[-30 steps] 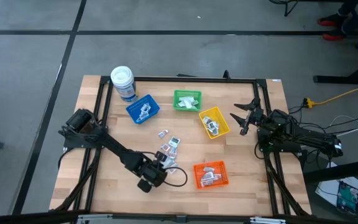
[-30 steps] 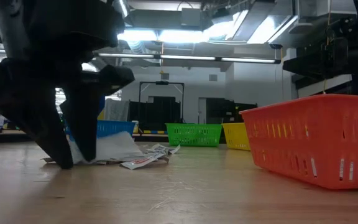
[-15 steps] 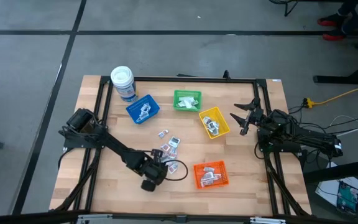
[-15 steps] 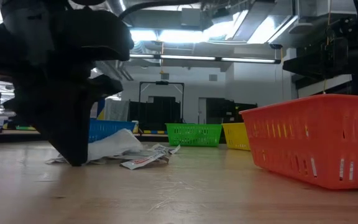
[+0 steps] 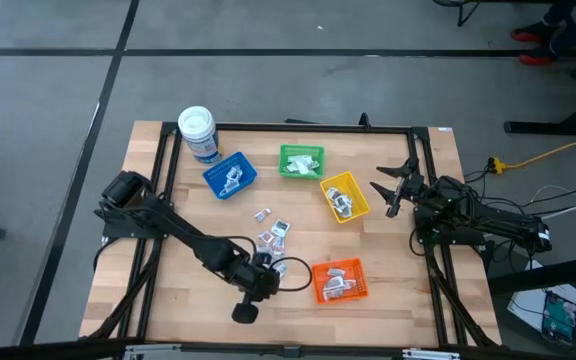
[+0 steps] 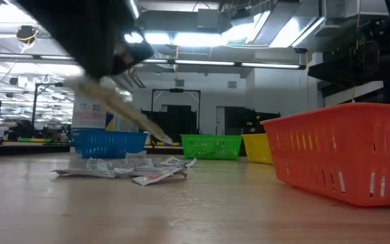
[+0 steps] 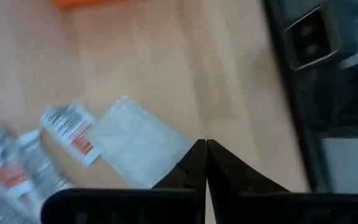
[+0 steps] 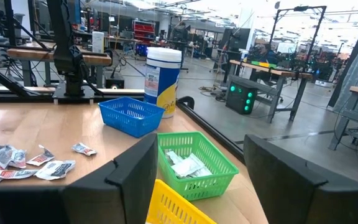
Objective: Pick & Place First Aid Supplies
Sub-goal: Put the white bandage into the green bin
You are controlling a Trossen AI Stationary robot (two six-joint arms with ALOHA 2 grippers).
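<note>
Now I see my left pincer [image 5: 265, 268] closed on one white packet [image 7: 138, 142], holding it by a corner, lifted above the desk [image 5: 168, 290] (in the low view the packet hangs tilted in the air). It is near the orange bin [image 5: 339, 281], just beside the loose packets [image 5: 271, 236] that lie in the middle of the desk. More packets sit in the blue bin [image 5: 230, 175], green bin [image 5: 301, 161] and yellow bin [image 5: 345, 196]. My right pincer [image 5: 392, 190] waits open at the right edge, beside the yellow bin.
</note>
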